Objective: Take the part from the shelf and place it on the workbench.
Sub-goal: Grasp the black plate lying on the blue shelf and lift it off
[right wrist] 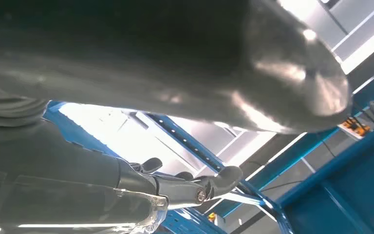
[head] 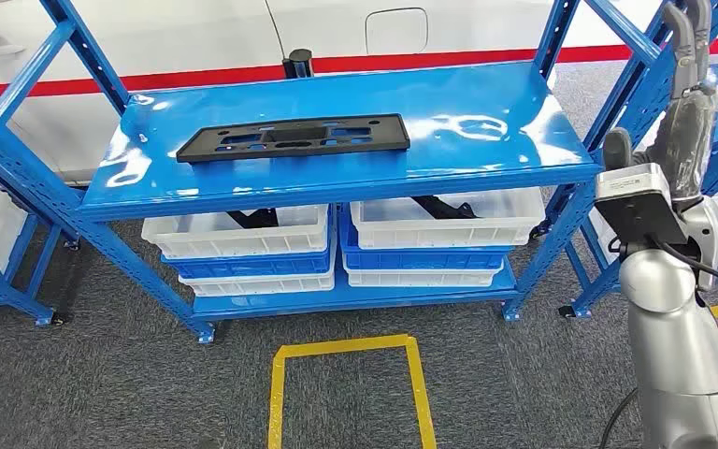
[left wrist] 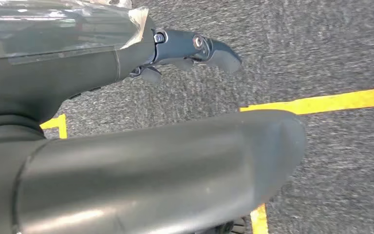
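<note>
part (head: 293, 137), black and flat, lies on the top board of the blue shelf (head: 486, 140), untouched. right hand (head: 690, 70) is raised beside the shelf, fingers straight, holding nothing. left hand (left wrist: 126, 122) hangs above the floor, fingers apart and empty.

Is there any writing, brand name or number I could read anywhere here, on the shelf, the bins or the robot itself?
None can be read.
Black part on the blue shelf: no lettering shows.
White bins: no labels show.
Yellow floor tape: a plain outline, no text.
Right robot hand and left robot hand: no markings legible.
</note>
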Motion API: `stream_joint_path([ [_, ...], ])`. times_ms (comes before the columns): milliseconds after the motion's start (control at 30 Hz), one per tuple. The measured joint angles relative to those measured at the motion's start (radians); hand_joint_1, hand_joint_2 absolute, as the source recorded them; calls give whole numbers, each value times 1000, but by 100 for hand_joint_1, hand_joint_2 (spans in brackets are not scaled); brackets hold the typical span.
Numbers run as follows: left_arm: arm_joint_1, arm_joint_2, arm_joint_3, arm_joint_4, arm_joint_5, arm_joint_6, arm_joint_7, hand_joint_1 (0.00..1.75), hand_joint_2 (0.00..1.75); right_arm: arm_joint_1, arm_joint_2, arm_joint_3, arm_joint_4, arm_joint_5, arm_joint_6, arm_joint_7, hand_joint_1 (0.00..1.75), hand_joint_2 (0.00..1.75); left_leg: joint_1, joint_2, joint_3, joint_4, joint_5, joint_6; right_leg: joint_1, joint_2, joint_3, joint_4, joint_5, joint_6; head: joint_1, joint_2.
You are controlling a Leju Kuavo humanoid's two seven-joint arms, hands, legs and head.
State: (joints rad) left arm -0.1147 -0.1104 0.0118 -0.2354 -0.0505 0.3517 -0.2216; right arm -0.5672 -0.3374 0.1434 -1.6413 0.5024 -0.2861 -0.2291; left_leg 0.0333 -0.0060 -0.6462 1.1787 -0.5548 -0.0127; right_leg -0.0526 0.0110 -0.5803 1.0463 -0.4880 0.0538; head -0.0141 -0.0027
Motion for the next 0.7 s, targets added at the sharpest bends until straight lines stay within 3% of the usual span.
stream_joint_path([
  [67,0,0,-1,0,0,0,1,0,0,4,-1,0,0,-1,0,0,0,0,-1,2,-48,70,-15,3,5,-4,4,0,-4,-6,0,0],
  [100,0,0,-1,0,0,0,2,0,0,7,-2,0,1,-1,0,0,0,0,-3,3,-86,120,-19,7,10,-7,8,0,-8,-11,0,0],
  [133,0,-1,-2,0,-1,0,3,0,0,10,-2,0,1,-1,0,0,0,0,-6,3,-110,136,-7,14,15,-9,13,0,-13,-16,0,0],
  [167,0,-1,-2,0,-1,0,4,0,0,11,-2,0,1,-1,0,0,0,0,-10,3,-112,112,25,23,19,-10,19,0,-17,-19,0,0],
  [233,-1,0,-2,0,-1,0,5,0,0,11,-3,0,1,-1,0,0,0,0,-24,5,-68,-18,106,50,23,-11,33,-3,-26,-22,1,0],
  [300,-4,1,-2,0,-1,0,6,0,0,11,-4,0,1,-1,0,0,0,0,-39,12,-25,-119,141,68,27,-11,42,-10,-33,-18,1,0],
  [367,-6,1,-2,0,-1,0,7,0,0,12,-6,0,2,-1,0,-1,0,0,-48,15,-15,-141,134,70,28,-14,47,-19,-37,-8,0,0],
  [467,-7,0,-2,-1,-1,0,7,0,0,13,-13,-1,2,-2,0,-4,0,0,-43,7,15,-172,140,72,30,-17,39,3,-50,2,1,0],
  [533,-8,-2,-2,-2,-2,-1,7,0,0,13,-19,-2,2,-2,0,-5,0,0,-42,3,34,-183,139,76,31,-14,-16,107,-85,-4,5,0],
  [600,-8,-4,-2,-2,-2,-1,8,0,0,19,-22,-3,5,-4,0,-5,0,0,-43,-2,44,-183,130,80,32,-13,-98,230,-114,-5,7,0],
  [633,-8,-5,-2,-2,-2,-1,8,0,0,22,-22,-3,7,-4,0,-5,0,0,-43,-5,49,-183,125,80,31,-13,-123,254,-110,1,6,0],
  [667,-7,-5,-2,-2,-2,-2,8,0,0,24,-23,-3,8,-5,0,-5,0,0,-43,-9,56,-183,120,79,31,-13,-129,237,-87,10,7,0],
  [700,-7,-6,-2,-2,-2,-2,8,0,0,24,-23,-3,9,-5,0,-5,0,0,-43,-12,64,-182,113,77,30,-13,-114,181,-51,20,7,0],
])
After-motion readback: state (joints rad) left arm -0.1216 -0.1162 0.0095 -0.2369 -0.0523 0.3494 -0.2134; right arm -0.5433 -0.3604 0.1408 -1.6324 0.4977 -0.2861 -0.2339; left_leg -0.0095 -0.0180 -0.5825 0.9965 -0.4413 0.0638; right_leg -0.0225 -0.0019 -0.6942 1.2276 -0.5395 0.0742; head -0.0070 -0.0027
